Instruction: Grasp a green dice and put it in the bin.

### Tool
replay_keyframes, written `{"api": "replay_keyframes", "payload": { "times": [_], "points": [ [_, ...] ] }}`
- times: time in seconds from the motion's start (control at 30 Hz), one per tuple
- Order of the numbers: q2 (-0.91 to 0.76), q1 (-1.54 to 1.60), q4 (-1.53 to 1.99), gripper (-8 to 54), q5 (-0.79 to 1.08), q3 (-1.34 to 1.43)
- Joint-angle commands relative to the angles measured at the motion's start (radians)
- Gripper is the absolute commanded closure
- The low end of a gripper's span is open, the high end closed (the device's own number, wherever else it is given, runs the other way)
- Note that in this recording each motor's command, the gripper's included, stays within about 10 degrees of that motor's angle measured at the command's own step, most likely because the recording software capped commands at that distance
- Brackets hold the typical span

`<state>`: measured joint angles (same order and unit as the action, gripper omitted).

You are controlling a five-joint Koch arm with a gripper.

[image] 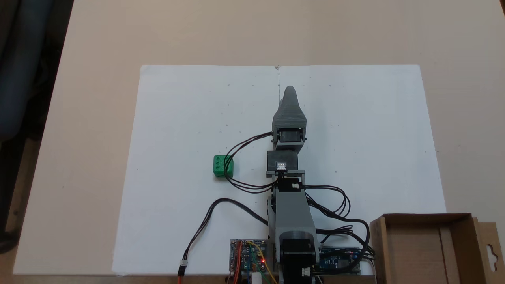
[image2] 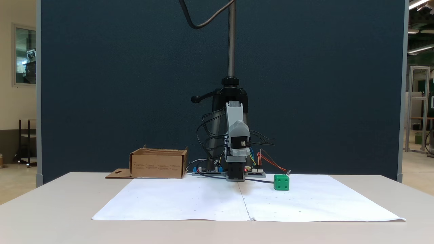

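**Nothing grasped yet: dice on the paper, bin empty as far as can be seen**

The green dice [image: 223, 166] sits on the white paper [image: 189, 118], to the left of the arm [image: 290, 189] in the top-down fixed view and to the right of it in the front-facing fixed view [image2: 281, 182]. It is apart from the gripper [image: 290, 94], which points straight ahead along the paper's centre seam, past the dice's row. A loop of black cable [image: 236, 165] crosses over the dice's right edge from above. The jaws lie 1 behind the other from above and are foreshortened from the front, so I cannot tell whether the gripper is parted or closed; it holds nothing.

The bin [image: 426, 244] stands at the near right corner in the top-down view, beside the arm's base; its visible floor looks bare. All steps appear to remain: reach, grip, carry, drop.

Room for moving looks generous. The paper around the dice is bare on its far and left sides, and the table [image: 98, 47] extends well past the paper. The tight spots are the cable by the dice and the wiring and circuit boards [image: 248, 256] between base and bin, which a low carry could snag; the bin's walls need clearing from above
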<state>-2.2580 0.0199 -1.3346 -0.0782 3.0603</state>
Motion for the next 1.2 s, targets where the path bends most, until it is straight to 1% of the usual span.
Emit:
{"api": "replay_keyframes", "payload": {
  "times": [0.0,0.27,0.37,0.53,0.67,0.83,0.93,1.07,1.17],
  "points": [
    [-0.107,0.011,-0.02,1.0,0.057,0.067],
    [-0.11,-0.014,-0.037,1.4,0.074,0.067],
    [-0.11,-0.006,-0.038,0.4,0.074,0.067],
    [-0.11,-0.006,-0.005,1.2,0.08,0.052],
    [-0.11,-0.014,0.247,1.2,0.08,-0.074],
    [-0.11,-0.026,0.589,3.2,0.08,-0.259],
    [-0.11,-0.032,0.794,3.3,0.08,-0.379],
    [-0.109,-0.026,1.073,0.4,0.08,-0.558],
    [-0.106,0.003,1.271,0.1,0.075,-0.672]
  ]
}}
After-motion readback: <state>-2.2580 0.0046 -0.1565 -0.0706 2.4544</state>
